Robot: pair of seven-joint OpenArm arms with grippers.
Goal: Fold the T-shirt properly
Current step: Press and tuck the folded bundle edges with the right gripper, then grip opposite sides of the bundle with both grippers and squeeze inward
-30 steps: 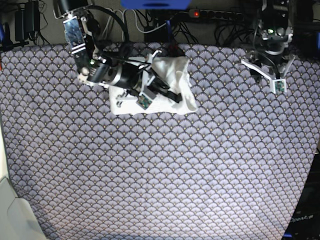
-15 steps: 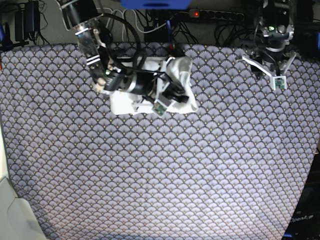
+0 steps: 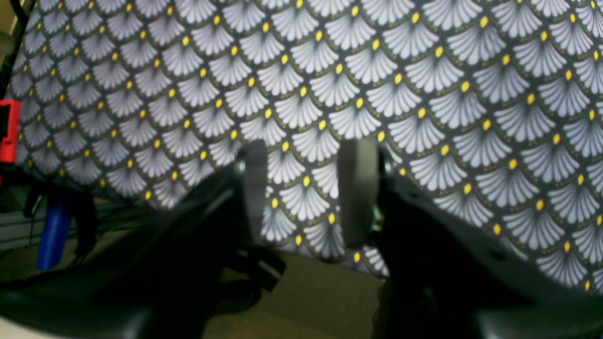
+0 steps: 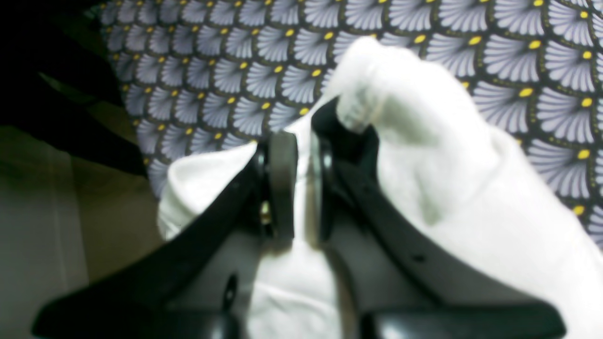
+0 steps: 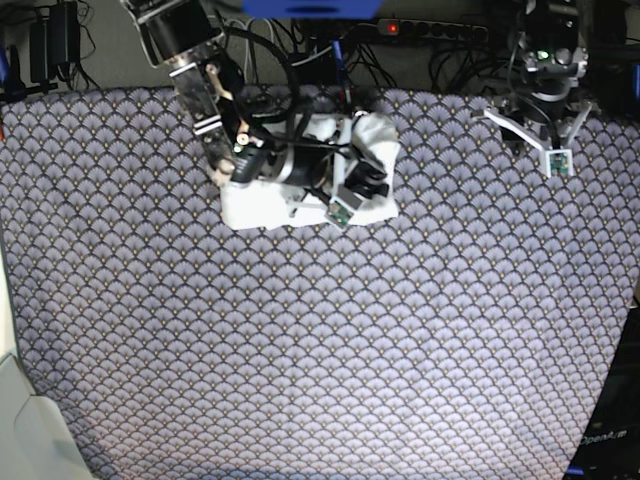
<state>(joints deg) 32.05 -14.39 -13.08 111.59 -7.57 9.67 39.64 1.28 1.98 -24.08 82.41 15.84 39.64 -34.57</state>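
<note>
Leftward across the near table edge since a moment ago, my right claw (image 5: 362, 185) pinches, jaws narrow, the bunched white cotton T-shirt (image 5: 262, 207), lying crosswise beneath it; my left claw (image 5: 541, 140) gapes wide, well apart.

We see even, fairly bright overhead light in the base view, with the tablecloth (image 5: 330, 340) paler toward the bottom edge. Both wrist views are soft: near finger pads (image 4: 282, 188) blur heavily, the white T-shirt (image 4: 471, 188) glares overexposed, and corners fall dark.
</note>
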